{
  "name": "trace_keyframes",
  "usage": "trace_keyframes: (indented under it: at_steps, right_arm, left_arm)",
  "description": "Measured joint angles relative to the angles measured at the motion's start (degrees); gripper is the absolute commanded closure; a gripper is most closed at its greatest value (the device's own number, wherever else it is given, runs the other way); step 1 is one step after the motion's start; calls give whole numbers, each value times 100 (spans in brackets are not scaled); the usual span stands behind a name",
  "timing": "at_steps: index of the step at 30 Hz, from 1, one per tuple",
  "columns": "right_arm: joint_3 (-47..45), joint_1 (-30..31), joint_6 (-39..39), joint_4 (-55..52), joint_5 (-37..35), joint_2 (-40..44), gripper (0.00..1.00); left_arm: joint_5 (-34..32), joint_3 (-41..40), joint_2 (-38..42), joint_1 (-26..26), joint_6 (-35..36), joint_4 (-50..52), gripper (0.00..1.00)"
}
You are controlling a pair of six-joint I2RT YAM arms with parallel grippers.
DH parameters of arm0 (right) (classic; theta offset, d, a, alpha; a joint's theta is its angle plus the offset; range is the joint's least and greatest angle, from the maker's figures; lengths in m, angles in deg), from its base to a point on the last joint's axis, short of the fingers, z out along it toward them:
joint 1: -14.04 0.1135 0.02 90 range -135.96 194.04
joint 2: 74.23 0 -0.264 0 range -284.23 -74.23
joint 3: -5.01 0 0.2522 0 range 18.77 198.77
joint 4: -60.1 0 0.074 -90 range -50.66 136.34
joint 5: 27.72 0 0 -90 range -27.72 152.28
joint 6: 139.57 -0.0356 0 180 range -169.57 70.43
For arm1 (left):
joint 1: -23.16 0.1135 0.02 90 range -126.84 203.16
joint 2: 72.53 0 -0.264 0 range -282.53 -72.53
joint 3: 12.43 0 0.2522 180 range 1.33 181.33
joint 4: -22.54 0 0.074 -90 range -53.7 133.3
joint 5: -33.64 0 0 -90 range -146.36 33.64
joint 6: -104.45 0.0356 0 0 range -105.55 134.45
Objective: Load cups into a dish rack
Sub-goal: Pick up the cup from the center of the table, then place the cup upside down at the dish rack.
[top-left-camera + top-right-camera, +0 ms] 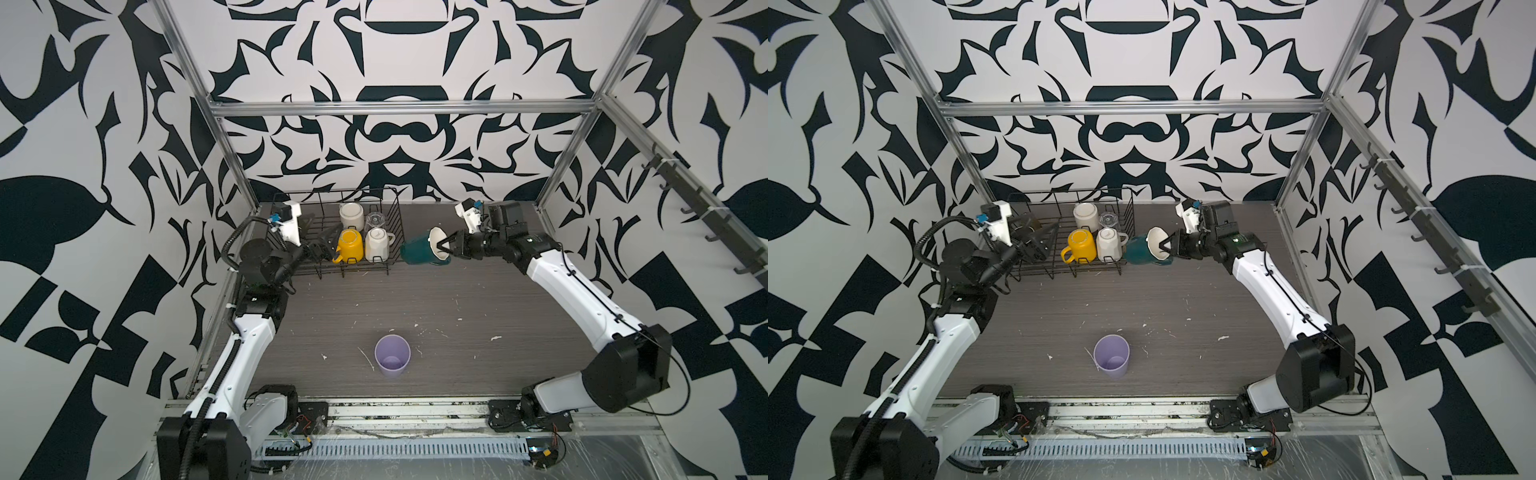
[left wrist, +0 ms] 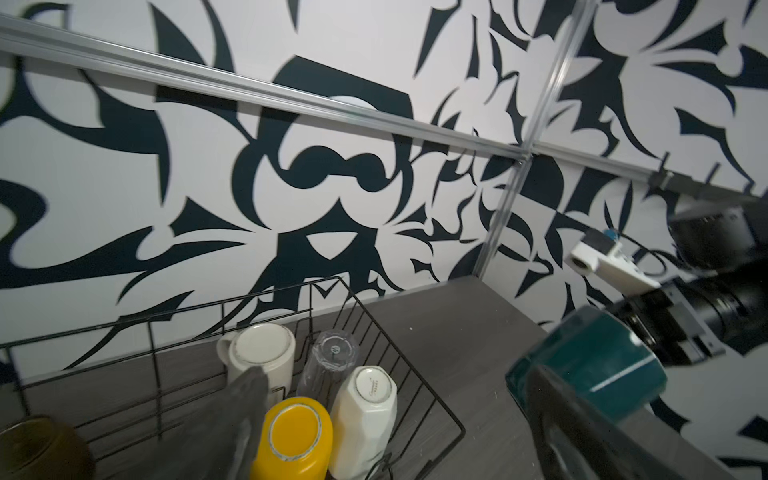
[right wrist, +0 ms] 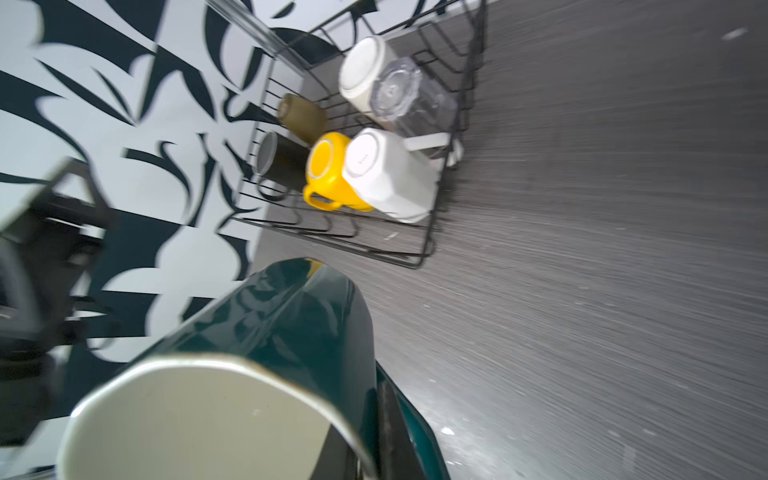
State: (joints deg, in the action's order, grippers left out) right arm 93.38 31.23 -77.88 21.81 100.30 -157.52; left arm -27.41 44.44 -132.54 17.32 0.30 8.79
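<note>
The black wire dish rack stands at the back left of the table. Upside down in it are a yellow mug, a cream faceted mug, a white mug and a clear glass. The right wrist view also shows an amber glass and a black mug in it. My right gripper is shut on the rim of the dark-green faceted mug, tipped sideways just right of the rack. My left gripper hangs open over the rack's left part. A lilac tumbler stands upright at front centre.
Metal frame posts rise at the table's back corners, and patterned walls close in behind and at the sides. A rail of hooks runs along the right wall. White specks dot the dark wood-grain table.
</note>
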Motion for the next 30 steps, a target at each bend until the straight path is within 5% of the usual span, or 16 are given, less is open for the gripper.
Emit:
trace_keyframes:
  at_steps: [14, 30]
  right_arm:
    - [66, 79, -1416, 1550, 1204, -354, 100]
    - [269, 929, -1867, 2319, 1840, -678, 100]
  left_arm:
    - [1143, -522, -507, -614, 1451, -1012, 1]
    - [1915, -522, -844, -737, 1346, -1888, 1]
